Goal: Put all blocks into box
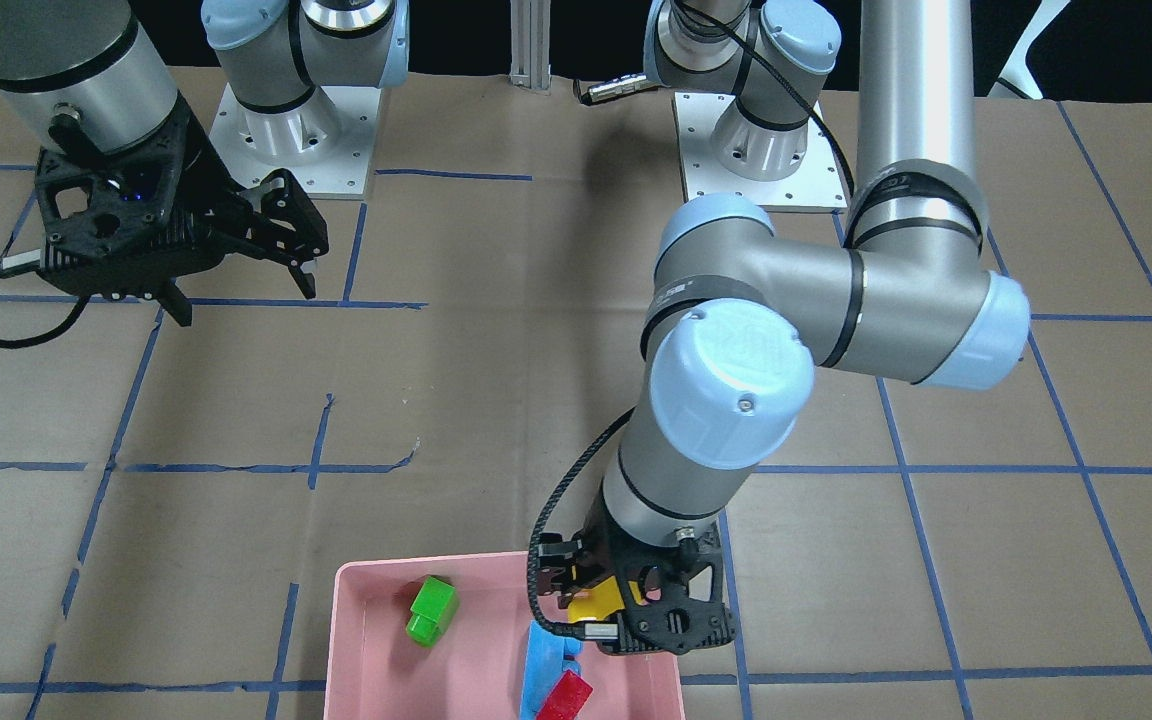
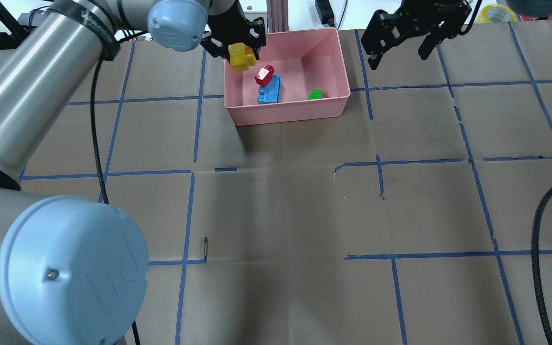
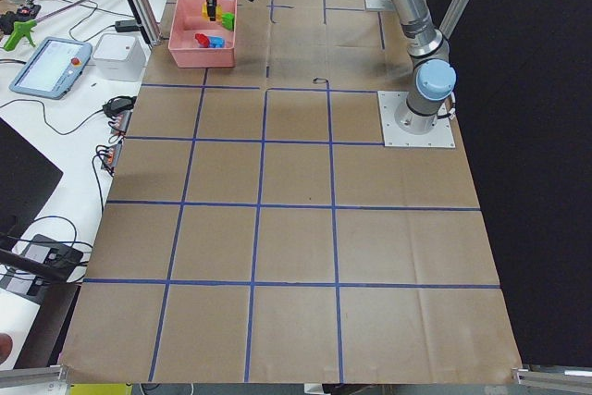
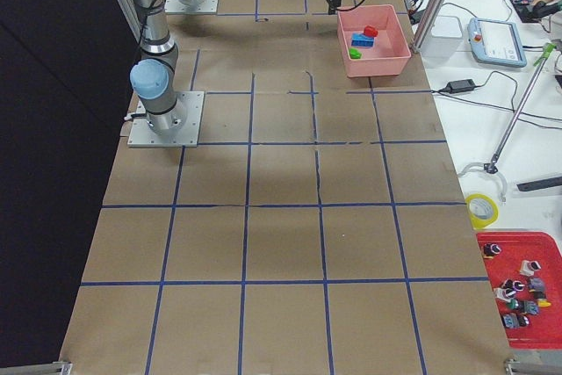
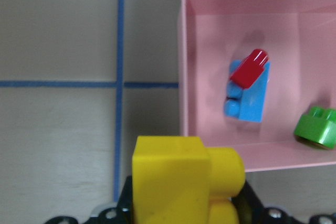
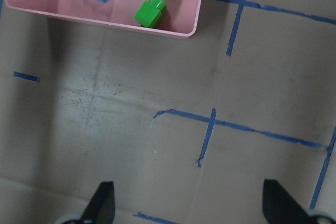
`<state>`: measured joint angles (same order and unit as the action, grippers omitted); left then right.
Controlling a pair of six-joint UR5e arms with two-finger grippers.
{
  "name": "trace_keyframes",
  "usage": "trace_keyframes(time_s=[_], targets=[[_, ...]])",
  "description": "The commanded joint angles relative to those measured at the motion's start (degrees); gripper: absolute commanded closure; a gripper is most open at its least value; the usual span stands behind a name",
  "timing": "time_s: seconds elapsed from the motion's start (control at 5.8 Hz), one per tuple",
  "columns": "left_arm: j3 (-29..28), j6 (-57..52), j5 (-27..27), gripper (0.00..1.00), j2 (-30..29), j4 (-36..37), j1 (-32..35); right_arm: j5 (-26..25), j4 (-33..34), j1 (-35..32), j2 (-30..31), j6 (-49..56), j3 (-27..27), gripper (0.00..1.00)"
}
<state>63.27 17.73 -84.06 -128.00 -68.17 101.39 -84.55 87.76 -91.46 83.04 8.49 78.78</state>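
Brick over box: the left gripper point(image 2: 241, 49) clenched the yellow brick point(image 5: 181, 179).
The yellow brick hung at the box's point(image 2: 300, 110) far left corner, seemingly just above the rim. Inside, the red brick point(image 2: 264, 74) leaned on the blue brick point(image 2: 270, 91) toward the left side, and the green brick point(image 2: 315, 94) lay alone by the near wall. The right gripper point(image 2: 398, 50) hovered right of the box over the table point(image 2: 281, 215), fingers spread wide and holding nothing.

One yellow block point(image 2: 242, 57), one red point(image 2: 264, 74), one green point(image 2: 315, 94), one light-blue point(image 2: 271, 91), one pink box point(image 2: 295, 108)
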Motion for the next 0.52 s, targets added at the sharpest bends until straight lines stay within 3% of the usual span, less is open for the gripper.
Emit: trace_keyframes(time_s=[0.0, 0.17, 0.34], targets=[[0.01, 1.52, -0.58, 0.67, -4.53, 6.18, 1.0, -0.62, -1.46, -0.04, 3.08, -9.09, 4.08, 0.0], [0.01, 1.96, -0.67, 0.01, -4.19, 6.9, 0.92, -0.45, -0.76, 0.05, 5.62, -9.19, 8.1, 0.0], [0.88, 1.79, -0.58, 0.0, -2.88, 6.21, 0.74, -0.53, 3.34, 0.14, 8.6, -9.1, 13.62, 0.0]])
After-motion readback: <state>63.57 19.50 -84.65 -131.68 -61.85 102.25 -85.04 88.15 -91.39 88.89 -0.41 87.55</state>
